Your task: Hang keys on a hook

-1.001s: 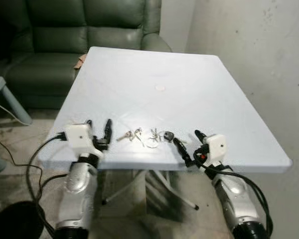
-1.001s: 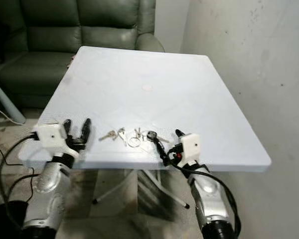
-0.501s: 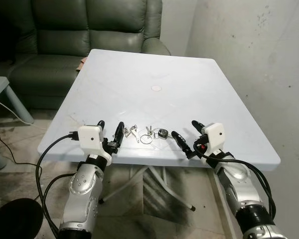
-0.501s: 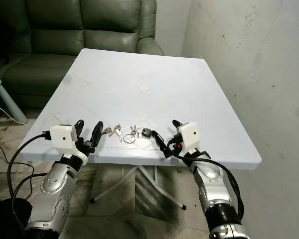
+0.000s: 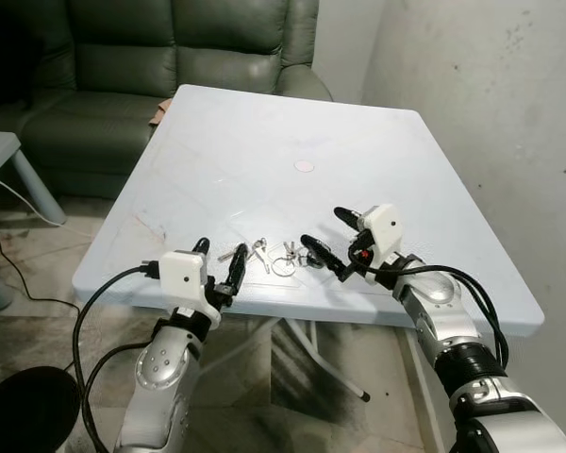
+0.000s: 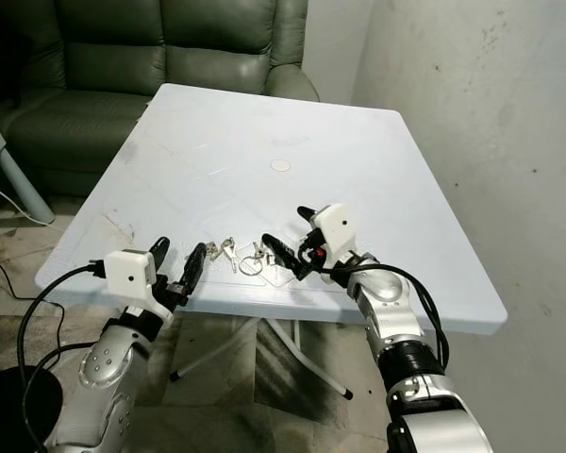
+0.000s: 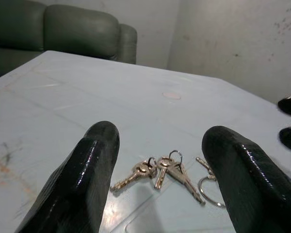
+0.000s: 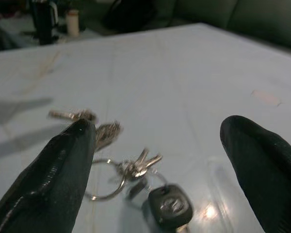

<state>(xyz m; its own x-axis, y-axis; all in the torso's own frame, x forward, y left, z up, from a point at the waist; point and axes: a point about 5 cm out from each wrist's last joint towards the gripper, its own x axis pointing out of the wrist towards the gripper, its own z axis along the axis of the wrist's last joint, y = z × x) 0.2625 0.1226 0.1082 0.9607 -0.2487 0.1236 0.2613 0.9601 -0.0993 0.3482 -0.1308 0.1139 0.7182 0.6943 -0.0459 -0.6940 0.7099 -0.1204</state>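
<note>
A bunch of keys (image 5: 281,256) is seen lying flat on a pale blue table (image 5: 358,160), close to the table's near edge and about midway along it. The bunch is made up of several small metal keys, a wire ring (image 7: 207,191) and a black car key (image 8: 169,208), spread out in a loose row on the tabletop. A small round mark (image 5: 304,166) is seen near the middle of the table, well apart from the keys.

The right gripper (image 5: 329,240) is held low over the table, just beside the keys on their right-hand side, with its two black fingers spread wide and nothing between them. In the right wrist view the keys and the car key are framed between the two fingers (image 8: 53,187); whether a fingertip touches the tabletop cannot be told.

The left gripper (image 5: 220,262) is held at the near edge of the table, to the left of the keys, its fingers likewise spread wide and empty. In the left wrist view the small keys are seen lying beyond and between its fingers (image 7: 82,184), not touched by them.

A dark green sofa (image 5: 151,66) is seen beyond the far edge of the table, and a pale wall (image 5: 509,123) stands along the table's right side.
</note>
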